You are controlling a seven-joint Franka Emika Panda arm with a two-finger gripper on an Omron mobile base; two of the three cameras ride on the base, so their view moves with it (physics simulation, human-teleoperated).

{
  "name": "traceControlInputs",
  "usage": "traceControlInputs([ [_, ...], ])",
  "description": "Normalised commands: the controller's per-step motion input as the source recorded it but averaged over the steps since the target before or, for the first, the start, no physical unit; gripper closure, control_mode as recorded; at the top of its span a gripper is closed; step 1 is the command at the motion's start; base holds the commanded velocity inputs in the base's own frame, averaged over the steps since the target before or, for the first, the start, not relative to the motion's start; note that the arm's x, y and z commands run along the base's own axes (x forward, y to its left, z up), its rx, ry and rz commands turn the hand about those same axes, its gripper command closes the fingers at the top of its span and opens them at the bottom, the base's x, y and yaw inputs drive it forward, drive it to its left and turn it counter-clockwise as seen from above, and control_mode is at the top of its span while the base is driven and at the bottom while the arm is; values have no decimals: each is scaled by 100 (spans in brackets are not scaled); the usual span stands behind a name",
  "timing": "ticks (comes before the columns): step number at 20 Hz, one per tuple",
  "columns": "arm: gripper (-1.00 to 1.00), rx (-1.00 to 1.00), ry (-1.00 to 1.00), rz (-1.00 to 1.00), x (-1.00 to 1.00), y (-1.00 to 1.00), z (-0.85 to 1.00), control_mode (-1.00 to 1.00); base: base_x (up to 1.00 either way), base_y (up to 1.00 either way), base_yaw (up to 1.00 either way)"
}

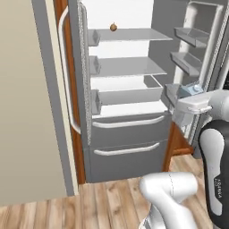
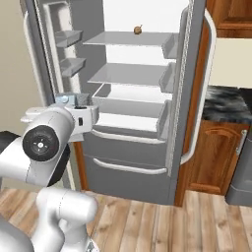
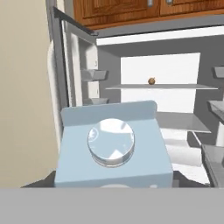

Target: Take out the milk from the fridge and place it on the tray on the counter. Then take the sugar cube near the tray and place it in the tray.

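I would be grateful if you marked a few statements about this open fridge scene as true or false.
1. The tall grey fridge with white shelves stands open. True.
2. A small brown round item sits on the top white shelf. True.
3. The pale blue carton with a round clear cap lies on the wooden floor. False: it is up at the robot's hand, close in front of the hand camera and beside the grey door bins.
4. The two lower grey drawers are pulled out. False: both look pushed in, their fronts in line.
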Motion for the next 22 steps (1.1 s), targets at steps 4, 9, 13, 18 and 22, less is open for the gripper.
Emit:
traceControlInputs([
  [4,100,0,0,0,0,0,0,100,-74,-50,-43],
  [9,100,0,0,0,0,0,0,100,0,-20,-93],
  [13,100,0,0,0,0,0,0,100,0,0,-100],
  [18,100,0,0,0,0,0,0,100,0,1,-100],
  [22,100,0,0,0,0,0,0,100,0,3,-100],
])
